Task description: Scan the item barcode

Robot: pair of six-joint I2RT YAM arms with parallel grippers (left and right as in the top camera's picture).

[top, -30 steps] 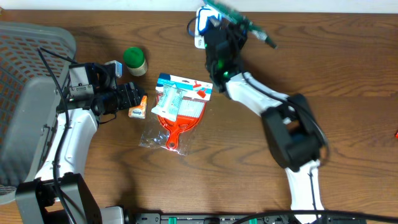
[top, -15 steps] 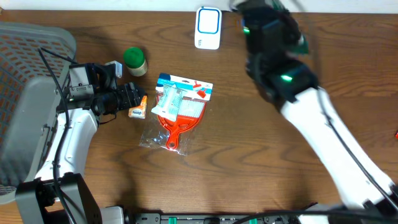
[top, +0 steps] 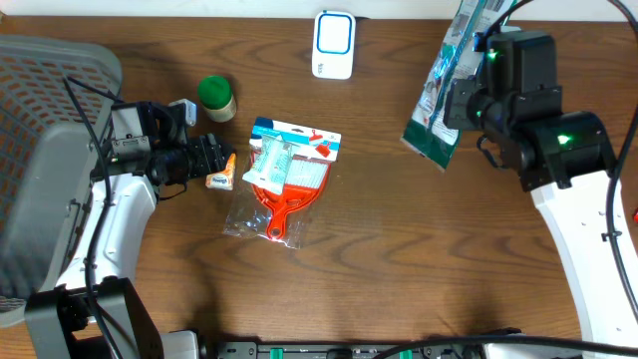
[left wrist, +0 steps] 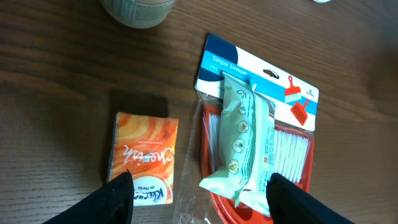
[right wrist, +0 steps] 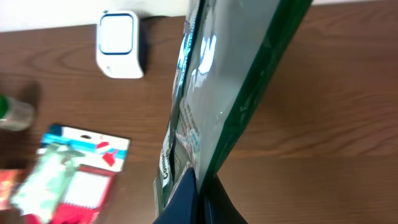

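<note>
A green and silver pouch [top: 442, 88] hangs in the air at the upper right, with my right gripper [top: 464, 108] shut on its edge. In the right wrist view the pouch [right wrist: 230, 81] fills the middle, pinched by the right gripper [right wrist: 200, 190]. The white and blue scanner [top: 333, 44] stands at the table's far edge, left of the pouch; the right wrist view shows this scanner [right wrist: 119, 43] too. My left gripper [top: 217, 160] stands open low over an orange tissue packet [left wrist: 142, 158], nothing between its fingers [left wrist: 115, 199].
A dustpan-and-brush pack [top: 284, 175] lies mid-table with a pale green wipes packet [left wrist: 242, 143] on it. A green-lidded jar [top: 215, 97] stands behind the left gripper. A grey basket [top: 40, 130] fills the left side.
My right arm has swung from in front of the scanner to the right, carrying the pouch with it. The left arm has not moved.
</note>
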